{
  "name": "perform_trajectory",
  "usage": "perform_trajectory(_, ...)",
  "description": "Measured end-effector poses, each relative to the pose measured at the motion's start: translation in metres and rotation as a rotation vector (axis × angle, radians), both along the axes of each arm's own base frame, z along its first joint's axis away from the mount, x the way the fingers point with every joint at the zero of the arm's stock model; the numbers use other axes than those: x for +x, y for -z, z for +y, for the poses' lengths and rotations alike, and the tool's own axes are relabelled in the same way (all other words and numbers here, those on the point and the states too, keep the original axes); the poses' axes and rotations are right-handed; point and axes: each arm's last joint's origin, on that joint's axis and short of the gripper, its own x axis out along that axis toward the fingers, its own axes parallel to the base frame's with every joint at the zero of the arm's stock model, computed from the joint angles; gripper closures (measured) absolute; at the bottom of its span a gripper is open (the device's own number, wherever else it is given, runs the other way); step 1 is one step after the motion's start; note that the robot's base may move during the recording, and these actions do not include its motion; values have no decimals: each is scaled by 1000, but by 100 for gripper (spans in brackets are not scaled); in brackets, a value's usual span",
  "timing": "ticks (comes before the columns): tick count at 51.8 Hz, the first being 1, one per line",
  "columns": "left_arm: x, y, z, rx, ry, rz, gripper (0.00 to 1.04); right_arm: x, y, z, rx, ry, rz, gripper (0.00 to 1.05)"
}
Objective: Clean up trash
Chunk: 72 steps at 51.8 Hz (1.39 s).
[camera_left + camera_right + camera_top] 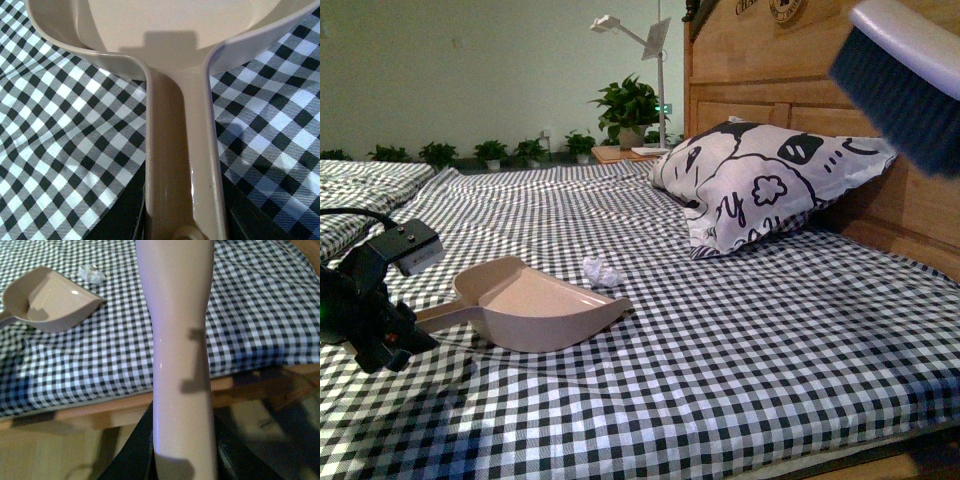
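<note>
The trash, a small crumpled white paper wad [600, 271] [91, 274], lies on the checked bedspread just behind the scoop's far rim. The pinkish-beige scoop [535, 303] [49, 300] rests on the bed. My left gripper [395, 335] [182, 220] is shut on its handle [180, 165] at the left. High at the upper right, the brush [905, 80] with dark bristles hangs in the air. My right gripper [182, 460] is shut on its pale handle [180, 340], well above and right of the wad.
A white pillow with black cartoon prints [760, 180] leans on the wooden headboard [770, 70] at the right. A second bed [360, 190] lies at the left. Potted plants [625, 105] and a lamp stand behind. The bed's front edge [125, 402] drops to a pale floor.
</note>
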Motion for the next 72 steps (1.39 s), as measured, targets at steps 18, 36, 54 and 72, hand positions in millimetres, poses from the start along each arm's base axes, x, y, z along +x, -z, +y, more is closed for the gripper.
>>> perform_trajectory(18, 0, 0, 0, 0, 0, 0, 78, 77, -13, 16, -13, -20, 18, 85)
perform_trajectory(36, 0, 0, 0, 0, 0, 0, 78, 173, 4, 44, -58, -49, 118, 85)
perform_trajectory(54, 0, 0, 0, 0, 0, 0, 78, 216, 39, 85, -181, -64, 195, 85)
perform_trajectory(72, 0, 0, 0, 0, 0, 0, 78, 231, 66, 113, -254, -47, 225, 85)
